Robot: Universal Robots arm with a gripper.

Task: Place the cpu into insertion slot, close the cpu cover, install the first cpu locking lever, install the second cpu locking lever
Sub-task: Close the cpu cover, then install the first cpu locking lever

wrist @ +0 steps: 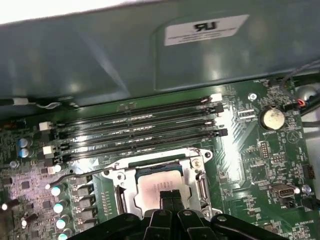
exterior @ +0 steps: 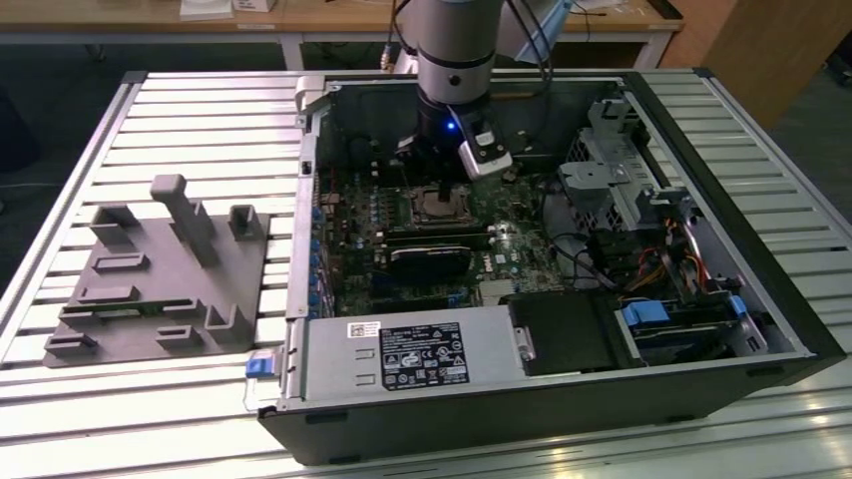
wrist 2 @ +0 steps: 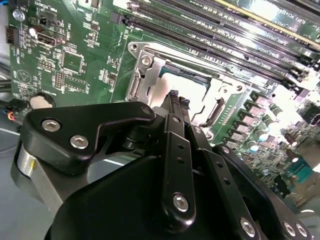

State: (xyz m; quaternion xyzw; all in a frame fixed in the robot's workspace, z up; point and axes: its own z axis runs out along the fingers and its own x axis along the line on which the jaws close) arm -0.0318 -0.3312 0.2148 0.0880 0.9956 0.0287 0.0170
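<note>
Motherboard work in an open computer case (exterior: 533, 414): the tool (wrist: 171, 196), clenched on nothing, hung just over the cpu (wrist: 157, 184). The chip lay in the insertion slot (wrist: 152, 168), with the cpu cover (wrist: 196, 162) framing it. Four long memory slots (wrist: 140, 131) ran just beside the socket, and a coin battery (wrist: 272, 118) sat further off. The case stood on a slatted metal bench (exterior: 745, 110) near a grey moulded fixture (exterior: 160, 284). Wooden furniture (exterior: 745, 40) stood behind.
</note>
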